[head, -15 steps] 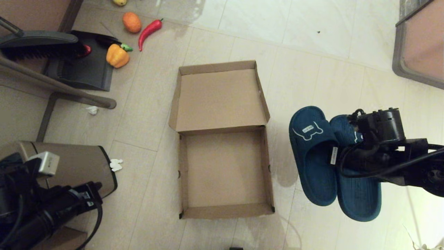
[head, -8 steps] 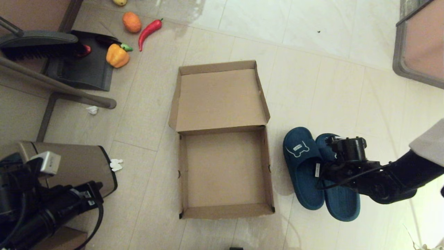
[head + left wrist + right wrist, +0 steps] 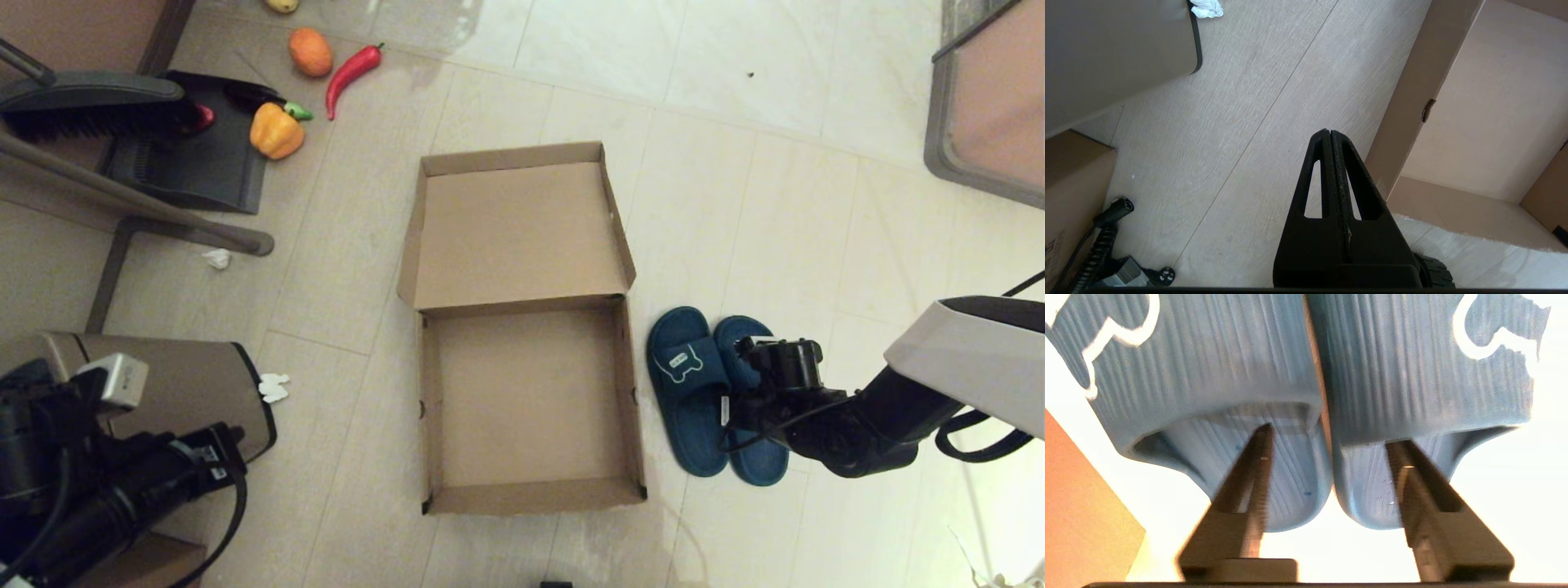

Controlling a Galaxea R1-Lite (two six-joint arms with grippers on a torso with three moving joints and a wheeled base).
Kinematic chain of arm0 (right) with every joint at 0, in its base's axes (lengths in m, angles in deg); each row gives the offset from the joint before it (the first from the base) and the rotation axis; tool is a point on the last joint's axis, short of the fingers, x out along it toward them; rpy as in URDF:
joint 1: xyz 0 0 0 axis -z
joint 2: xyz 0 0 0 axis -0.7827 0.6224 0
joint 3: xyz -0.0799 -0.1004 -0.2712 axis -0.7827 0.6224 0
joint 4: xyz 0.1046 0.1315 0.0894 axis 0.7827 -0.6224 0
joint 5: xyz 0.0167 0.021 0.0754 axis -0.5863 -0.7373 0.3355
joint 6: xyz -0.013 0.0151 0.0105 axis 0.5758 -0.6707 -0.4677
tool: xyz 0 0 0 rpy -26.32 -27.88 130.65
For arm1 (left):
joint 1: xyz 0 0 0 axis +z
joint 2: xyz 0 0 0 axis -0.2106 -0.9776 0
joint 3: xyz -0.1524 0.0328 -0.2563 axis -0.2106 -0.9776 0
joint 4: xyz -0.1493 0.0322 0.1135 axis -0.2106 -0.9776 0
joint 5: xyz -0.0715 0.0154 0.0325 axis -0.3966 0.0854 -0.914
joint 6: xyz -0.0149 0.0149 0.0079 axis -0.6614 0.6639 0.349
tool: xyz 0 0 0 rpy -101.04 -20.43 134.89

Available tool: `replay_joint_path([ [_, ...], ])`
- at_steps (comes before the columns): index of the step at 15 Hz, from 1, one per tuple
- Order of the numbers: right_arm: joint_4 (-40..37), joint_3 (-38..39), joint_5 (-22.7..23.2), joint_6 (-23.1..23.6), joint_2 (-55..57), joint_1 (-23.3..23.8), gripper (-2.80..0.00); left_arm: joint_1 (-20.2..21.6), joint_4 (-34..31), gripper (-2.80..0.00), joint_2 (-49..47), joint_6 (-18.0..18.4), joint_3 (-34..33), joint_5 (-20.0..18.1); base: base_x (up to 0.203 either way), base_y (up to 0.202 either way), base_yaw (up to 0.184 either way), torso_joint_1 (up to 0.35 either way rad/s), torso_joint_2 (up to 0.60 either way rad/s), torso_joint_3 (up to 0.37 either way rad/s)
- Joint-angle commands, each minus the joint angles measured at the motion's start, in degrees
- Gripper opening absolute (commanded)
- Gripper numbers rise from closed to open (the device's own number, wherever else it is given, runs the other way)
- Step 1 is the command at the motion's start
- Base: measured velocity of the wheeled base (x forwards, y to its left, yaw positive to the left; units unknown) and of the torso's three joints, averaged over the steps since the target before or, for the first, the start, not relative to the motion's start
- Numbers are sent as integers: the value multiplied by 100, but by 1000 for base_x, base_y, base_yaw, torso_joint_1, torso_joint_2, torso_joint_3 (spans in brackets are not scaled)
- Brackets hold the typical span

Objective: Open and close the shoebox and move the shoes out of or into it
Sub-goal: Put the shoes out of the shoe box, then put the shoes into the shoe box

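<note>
Shoebox (image 3: 529,400) on floor (image 3: 735,204), lid (image 3: 518,233) flapped open away from robot; tray empty. No writing legible on box.

Bin (image 3: 175,392) left of shoebox, well apart; contents not visible.

Shoes (image 3: 690,392) side by side on floor just right of shoebox, toes away from robot. White bear outline and small label on each strap; label text unreadable.

Right gripper (image 3: 1331,435) at shoes: jaws spread, one finger (image 3: 1251,473) tucked under each strap, inner strap walls between them.

Left gripper (image 3: 1330,134) left of shoebox, above floor; jaws pressed together, holding nothing.
</note>
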Motion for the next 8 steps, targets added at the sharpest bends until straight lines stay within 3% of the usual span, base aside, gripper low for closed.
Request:
replay_joint_path([
  [1, 23, 68, -9, -4, 47, 5, 0, -8, 28, -280, -50, -7, 64, 6, 0, 0, 0, 0, 0, 0],
  [5, 76, 547, 15, -82, -350, 7, 0, -8, 28, -280, -113, -7, 113, 15, 0, 0, 0, 0, 0, 0],
  [8, 543, 458, 5, -101, 0, 16, 0, -8, 33, -280, -173, -7, 181, 10, 0, 0, 0, 0, 0, 0],
])
